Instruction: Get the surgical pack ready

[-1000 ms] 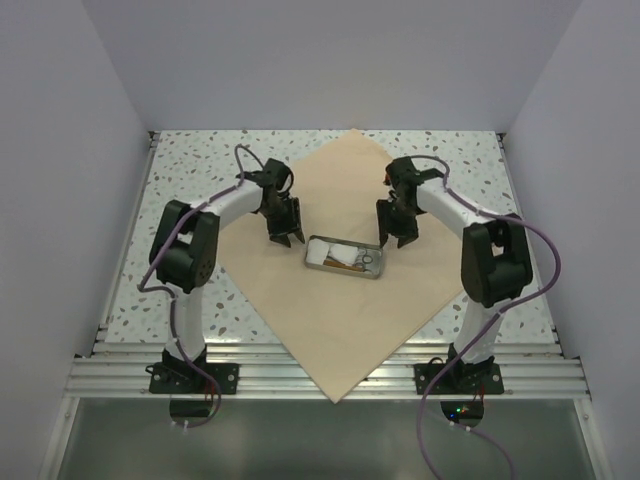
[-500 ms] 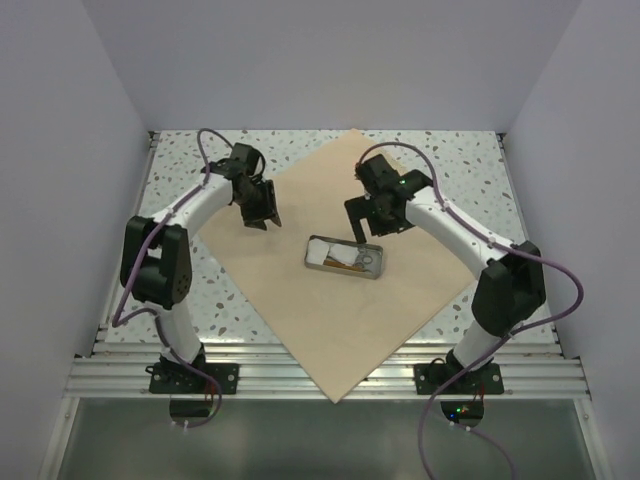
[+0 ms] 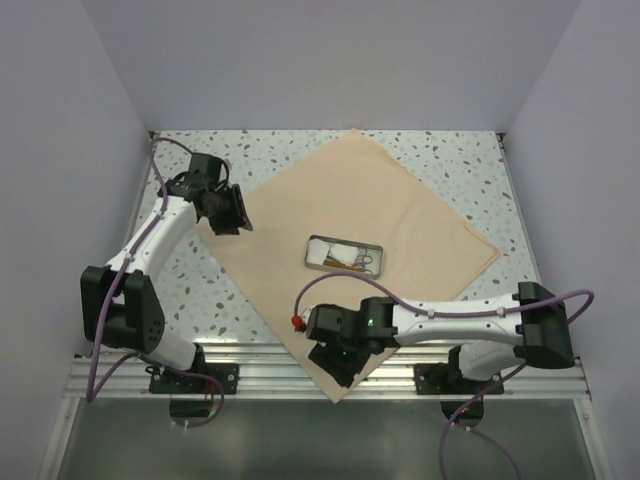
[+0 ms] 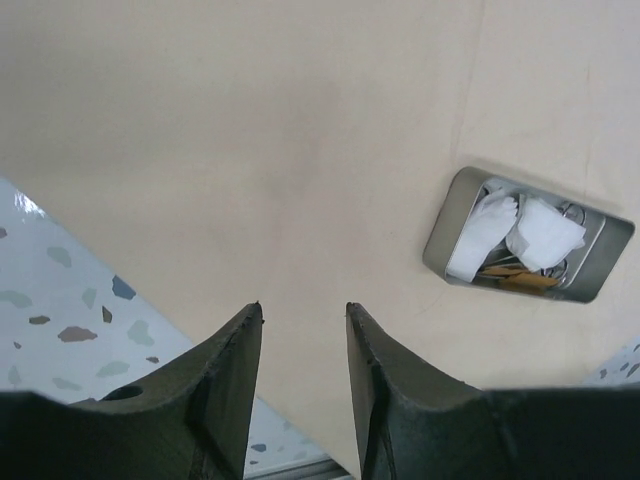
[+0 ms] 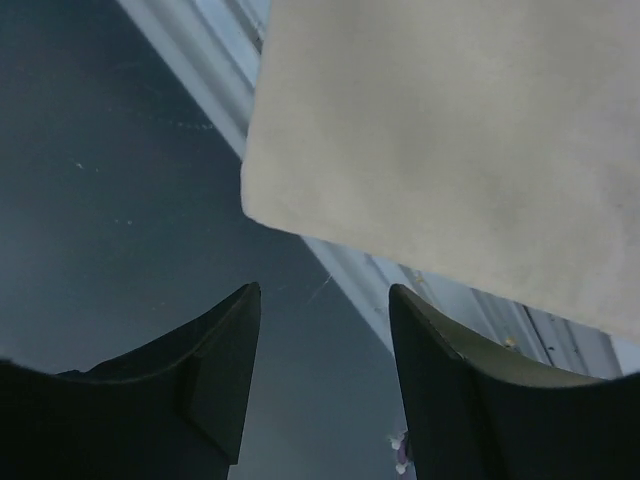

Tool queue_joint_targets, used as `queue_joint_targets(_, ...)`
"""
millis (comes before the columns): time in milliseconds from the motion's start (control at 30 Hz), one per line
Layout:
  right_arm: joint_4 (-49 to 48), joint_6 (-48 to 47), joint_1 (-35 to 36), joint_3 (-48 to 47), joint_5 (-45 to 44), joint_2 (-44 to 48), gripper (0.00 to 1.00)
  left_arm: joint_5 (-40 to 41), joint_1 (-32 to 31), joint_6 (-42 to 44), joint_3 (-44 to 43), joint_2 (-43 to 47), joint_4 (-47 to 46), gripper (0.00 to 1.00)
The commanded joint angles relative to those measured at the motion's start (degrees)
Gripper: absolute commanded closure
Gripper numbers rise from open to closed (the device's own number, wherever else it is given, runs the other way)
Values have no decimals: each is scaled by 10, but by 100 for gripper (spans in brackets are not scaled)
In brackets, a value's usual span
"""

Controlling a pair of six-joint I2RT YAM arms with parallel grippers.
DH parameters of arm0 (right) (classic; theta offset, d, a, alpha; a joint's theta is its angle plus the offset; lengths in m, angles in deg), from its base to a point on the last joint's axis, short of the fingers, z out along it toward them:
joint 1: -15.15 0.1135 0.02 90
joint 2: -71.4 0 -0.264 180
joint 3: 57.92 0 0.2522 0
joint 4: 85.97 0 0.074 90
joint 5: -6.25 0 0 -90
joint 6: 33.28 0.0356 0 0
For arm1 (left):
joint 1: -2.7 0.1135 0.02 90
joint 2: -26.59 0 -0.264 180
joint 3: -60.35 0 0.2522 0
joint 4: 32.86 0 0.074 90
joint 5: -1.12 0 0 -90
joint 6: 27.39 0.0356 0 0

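Right gripper (image 5: 325,288): jaws apart, empty, just short of near corner of cloth (image 5: 450,150), which overhangs table (image 3: 470,160) edge. Left gripper (image 4: 303,308): jaws apart, empty, above cloth's left corner. Tin (image 3: 344,257) mid-cloth. Risk: thin corner slips pinch; uneven lift tips tin.

- Speckled white table (image 3: 450,160), with ribbed metal rails (image 3: 260,365) along its near edge.
- Tan cloth (image 3: 390,200) lies flat on it, turned like a diamond, its near corner overhanging the rails.
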State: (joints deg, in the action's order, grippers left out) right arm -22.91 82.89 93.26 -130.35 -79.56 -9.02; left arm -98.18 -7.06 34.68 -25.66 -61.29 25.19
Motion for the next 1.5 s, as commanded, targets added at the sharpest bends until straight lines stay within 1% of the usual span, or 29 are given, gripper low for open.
queue_joint_targets(0, -63, 100, 96, -1, -12, -36, 43, -33, 5, 1, 42, 37, -6, 58)
queue_joint_targets(67, -68, 119, 135, -19, -37, -70, 49, -41, 5, 5, 66, 48, -8, 58)
queue_joint_targets(100, -68, 135, 163, -27, -40, -90, 55, -42, 6, 9, 73, 53, -6, 58)
queue_joint_targets(167, -69, 150, 184, -48, -80, -128, 58, -48, 9, 16, 83, 68, 1, 58)
queue_joint_targets(300, -96, 180, 193, -56, -108, -171, 57, -54, 10, 33, 81, 93, 17, 57)
queue_joint_targets(367, -91, 182, 195, -71, -123, -198, 56, -52, 10, 39, 77, 98, 30, 57)
queue_joint_targets(467, -60, 186, 200, -104, -160, -219, 56, -56, 10, 41, 87, 108, 31, 58)
queue_joint_targets(533, -39, 187, 202, -118, -183, -216, 56, -59, 10, 40, 101, 116, 28, 58)
queue_joint_targets(733, -3, 188, 203, -129, -199, -186, 53, -62, 10, 40, 119, 129, 21, 58)
queue_joint_targets(1067, -7, 190, 203, -47, -195, -178, 52, -66, 10, 30, 125, 119, 7, 58)
queue_joint_targets(1233, -17, 189, 203, -29, -184, -171, 55, -67, 10, 29, 115, 107, 4, 58)
queue_joint_targets(1300, -21, 194, 203, -23, -176, -161, 61, -66, 11, 29, 112, 99, 3, 58)
queue_joint_targets(1333, -24, 198, 203, -13, -173, -154, 67, -66, 11, 29, 109, 97, 1, 58)
queue_joint_targets(1367, -25, 203, 203, -10, -173, -143, 80, -64, 11, 28, 108, 95, 1, 58)
queue_joint_targets(1400, -20, 204, 202, -10, -181, -138, 87, -63, 11, 28, 105, 91, 1, 58)
queue_joint_targets(1467, 5, 208, 189, -27, -209, -130, 94, -61, 11, 28, 100, 83, -1, 58)
